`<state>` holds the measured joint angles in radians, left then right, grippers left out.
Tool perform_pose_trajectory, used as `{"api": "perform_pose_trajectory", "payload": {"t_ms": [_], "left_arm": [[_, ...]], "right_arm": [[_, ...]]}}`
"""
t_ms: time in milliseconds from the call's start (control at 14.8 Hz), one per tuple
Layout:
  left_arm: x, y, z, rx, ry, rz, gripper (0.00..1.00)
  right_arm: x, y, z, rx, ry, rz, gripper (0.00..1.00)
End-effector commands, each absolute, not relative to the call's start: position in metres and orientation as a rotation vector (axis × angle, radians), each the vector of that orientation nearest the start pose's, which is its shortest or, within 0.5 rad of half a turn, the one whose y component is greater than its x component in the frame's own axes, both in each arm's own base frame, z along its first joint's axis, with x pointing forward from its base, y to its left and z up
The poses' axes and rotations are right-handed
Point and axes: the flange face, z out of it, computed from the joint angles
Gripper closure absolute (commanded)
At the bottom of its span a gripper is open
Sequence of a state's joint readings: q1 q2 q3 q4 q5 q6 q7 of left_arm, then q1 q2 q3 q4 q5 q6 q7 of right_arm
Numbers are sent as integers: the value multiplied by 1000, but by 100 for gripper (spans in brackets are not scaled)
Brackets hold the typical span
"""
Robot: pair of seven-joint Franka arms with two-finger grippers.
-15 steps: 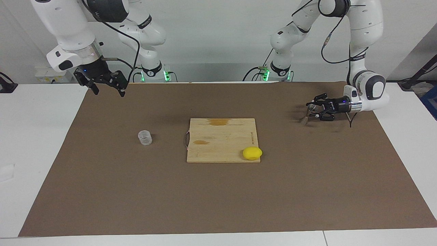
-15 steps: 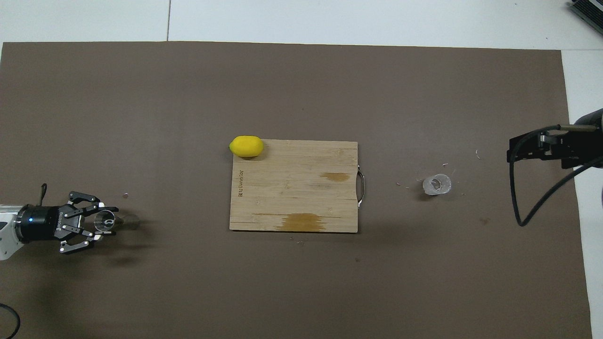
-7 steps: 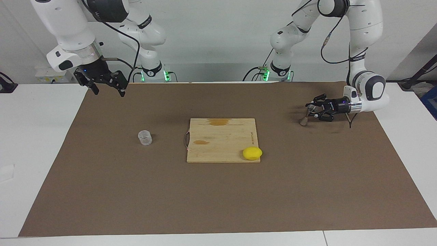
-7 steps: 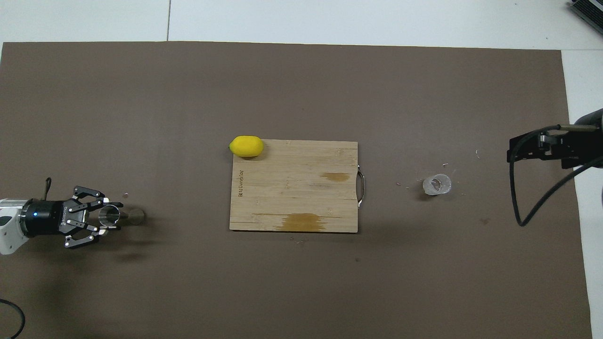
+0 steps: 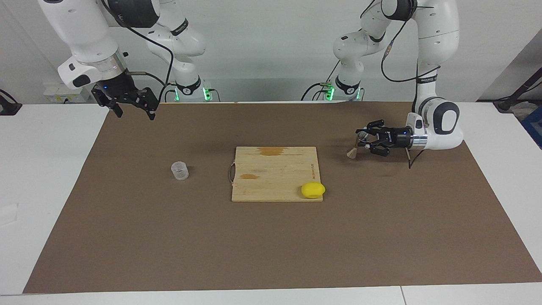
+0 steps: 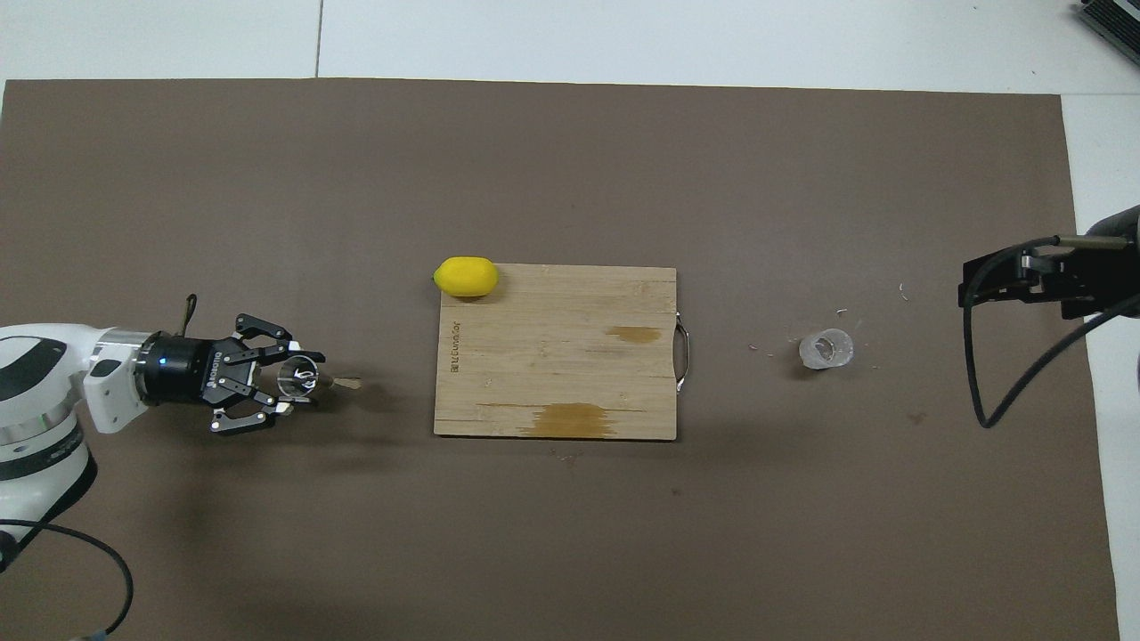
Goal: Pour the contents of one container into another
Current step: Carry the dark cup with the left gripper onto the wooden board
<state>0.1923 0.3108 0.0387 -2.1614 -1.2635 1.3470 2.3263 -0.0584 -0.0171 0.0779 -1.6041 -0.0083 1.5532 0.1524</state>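
Left gripper (image 6: pixel 298 389): clamped on the steel jigger (image 6: pixel 307 380), over the brown mat (image 6: pixel 570 543) toward the left arm's end.
Jigger: tilted, open mouth showing, narrow end aimed at the cutting board (image 6: pixel 557 352).
Cutting board: mid-mat, two darker stains, metal handle facing the clear cup (image 6: pixel 826 348).
Lemon (image 6: pixel 466 277): on the board's corner, farther from the robots.
Clear cup: upright on the mat, well apart from the jigger.
Right gripper (image 6: pixel 1024 287): waiting at the mat's edge, fingers spread.

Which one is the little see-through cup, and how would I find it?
Start at the wooden cutting board mid-table, then look toward the right arm's end. The clear cup stands alone on the brown mat there. It is see-through and ribbed, unlike the yellow lemon.
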Motion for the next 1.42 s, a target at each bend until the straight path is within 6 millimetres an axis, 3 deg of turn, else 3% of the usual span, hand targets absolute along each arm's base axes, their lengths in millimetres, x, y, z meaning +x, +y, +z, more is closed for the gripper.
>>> {"api": "perform_pose_trajectory", "payload": {"t_ms": [0,271,609,812,1083,1353], "left_arm": [[504,-62,302,1169,-1122,949,52],[492,-126,314,1218,-1073,931,51],[476,-208,302,1304,-1013,941,51],[476,-252,302,1371,-959,1000,51],[470,-300,293,1454,-1009,1159,52],[456,-325,281,1524,-1054,1245,51]], "right_arm": [[548,10,617,-3135,205,51,0],[548,10,617,-3135,205,51,0],[548,10,617,-3135,205,51,0],[548,10,617,-3135,205,53,0],[543,9,619,-3137,200,70,0],[544,9,622,-3136,200,60,0]]}}
